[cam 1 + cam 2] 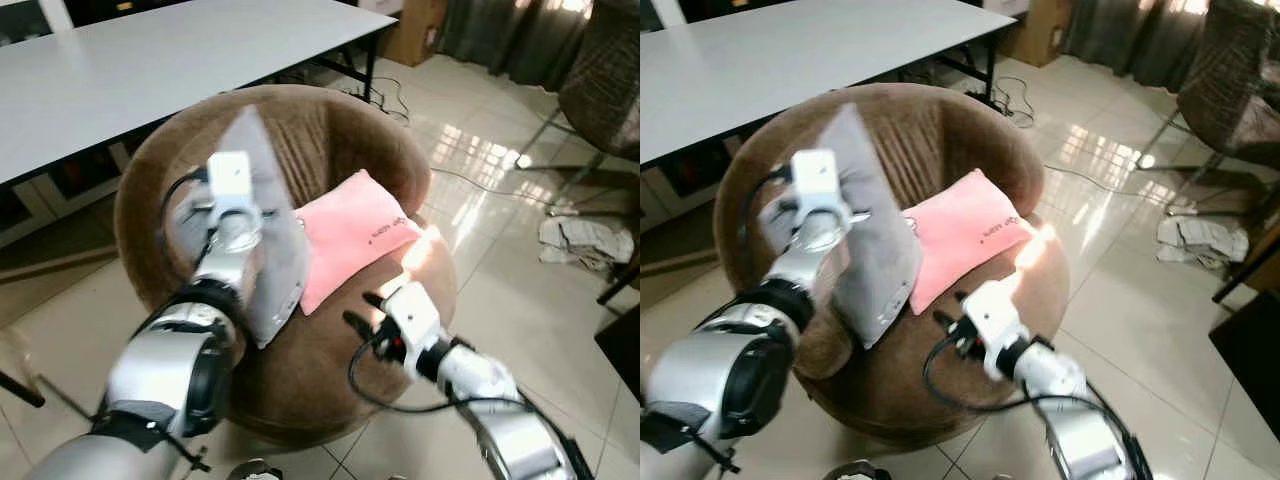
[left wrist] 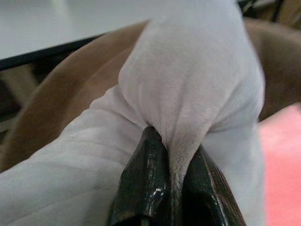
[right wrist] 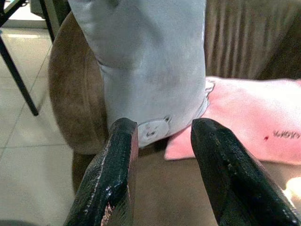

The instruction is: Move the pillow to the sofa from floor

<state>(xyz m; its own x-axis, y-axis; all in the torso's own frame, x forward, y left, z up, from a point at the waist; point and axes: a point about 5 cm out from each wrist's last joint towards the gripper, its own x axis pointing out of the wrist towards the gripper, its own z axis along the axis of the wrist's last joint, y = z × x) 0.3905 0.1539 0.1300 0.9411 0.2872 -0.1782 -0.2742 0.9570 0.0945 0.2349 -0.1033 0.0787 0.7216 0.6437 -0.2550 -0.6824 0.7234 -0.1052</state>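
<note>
Pillow (image 1: 262,240) hanging over the sofa (image 1: 330,130), centre-left of the frame.
Left gripper (image 2: 176,188) is pinching its grey fabric tight; right gripper (image 3: 164,136) is waiting with fingers apart. Lifting looks done, releasing remains. Small writing on the pink cushion (image 1: 350,235) is proving unreadable.

I see bare seat on the round brown velvet sofa (image 1: 330,370) ahead of my right pincer (image 1: 362,312); the flat pink cushion (image 1: 350,235) takes its middle, the curved backrest (image 1: 330,125) walls it behind.
</note>
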